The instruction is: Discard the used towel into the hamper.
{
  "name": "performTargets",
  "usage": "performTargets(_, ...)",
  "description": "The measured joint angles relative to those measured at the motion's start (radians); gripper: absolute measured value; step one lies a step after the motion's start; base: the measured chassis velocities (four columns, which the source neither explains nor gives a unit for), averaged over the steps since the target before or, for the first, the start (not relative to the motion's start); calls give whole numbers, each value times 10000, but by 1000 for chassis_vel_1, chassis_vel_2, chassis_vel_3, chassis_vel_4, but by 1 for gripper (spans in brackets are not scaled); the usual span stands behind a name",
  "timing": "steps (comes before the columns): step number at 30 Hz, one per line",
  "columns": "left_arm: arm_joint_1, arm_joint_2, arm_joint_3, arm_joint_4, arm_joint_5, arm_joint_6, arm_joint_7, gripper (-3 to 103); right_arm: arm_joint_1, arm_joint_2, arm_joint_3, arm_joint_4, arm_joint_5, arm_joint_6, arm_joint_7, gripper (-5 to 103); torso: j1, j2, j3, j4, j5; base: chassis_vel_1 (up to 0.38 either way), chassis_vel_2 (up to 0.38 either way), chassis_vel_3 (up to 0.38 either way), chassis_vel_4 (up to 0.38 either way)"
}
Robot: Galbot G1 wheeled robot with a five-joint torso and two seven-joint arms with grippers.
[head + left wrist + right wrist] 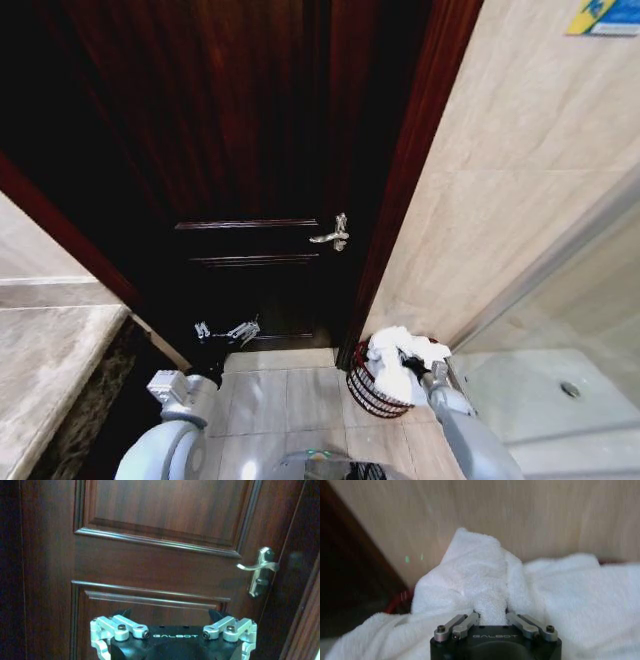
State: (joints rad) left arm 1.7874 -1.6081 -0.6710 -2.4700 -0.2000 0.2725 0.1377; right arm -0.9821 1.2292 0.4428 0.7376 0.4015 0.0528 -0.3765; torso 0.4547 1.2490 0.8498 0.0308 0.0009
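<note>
On the floor by the door frame, head view: the hamper (372, 392) stands in the corner between the dark wooden door (240, 150) and the beige tiled wall (500, 200).
Towel, head view: the white towel (398, 362) is heaped over the hamper's rim, partly inside and partly hanging over the edge.
Right gripper, head view: the right gripper (428, 366) is at the towel, just above the hamper.
Left gripper, head view: the left gripper (226, 330) hangs low in front of the door, well apart from the hamper, and seems idle.
Left wrist view: the left gripper (173, 620) points at the door (160, 555), below the level of the silver handle (259, 570); its fingers are spread wide and hold nothing.
Right wrist view: the right gripper (490, 612) has its fingers closed on a raised fold of the towel (485, 577); a bit of the hamper's red rim (402, 597) shows beside the cloth, with the wall (520, 513) behind.
Step in hand, my judgement: the towel is being put into the hamper, near the end of the task.
Next move, my judgement: the fingers need to open so the fold falls, then the arm should lift straight up without dragging cloth out; the overhanging part may need a push inside.
</note>
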Motion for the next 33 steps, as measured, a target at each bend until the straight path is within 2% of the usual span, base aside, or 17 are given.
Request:
performTargets(3,1,0,0,0,1,0,0,100,69,8,-104,-243,-113,-41,-19,13,-2,2,-2,0,-2,35,-58,-57,47)
performTargets(4,1,0,0,0,0,0,0,100,151,14,-237,-454,-183,-57,-19,13,-3,3,-3,0,-15,35,-52,-50,46)
performTargets(8,0,0,0,0,0,0,0,100,358,74,-567,-881,-258,-140,17,13,-2,3,-2,1,-6,14,-26,-3,10)
performTargets(9,-1,0,0,0,0,0,0,100,494,105,-792,-1036,-261,-246,55,13,1,3,-2,1,-15,0,0,0,0)
performTargets(15,-1,0,0,0,0,0,0,100,1302,249,-1494,-1961,-432,-535,50,13,5,2,1,-1,-12,0,0,0,0)
performTargets(23,-2,0,0,0,0,0,0,100,2626,393,-1847,-3472,-731,-863,-24,13,4,2,1,-1,-9,0,0,0,0)
performTargets(31,-1,0,0,0,0,0,0,100,3289,624,-1883,-4526,-1282,-988,104,13,4,2,1,0,-11,0,0,0,0)
performTargets(33,-2,0,0,0,0,0,0,100,3292,660,-1857,-4558,-1341,-997,147,9,4,2,1,0,-11,0,0,0,0)
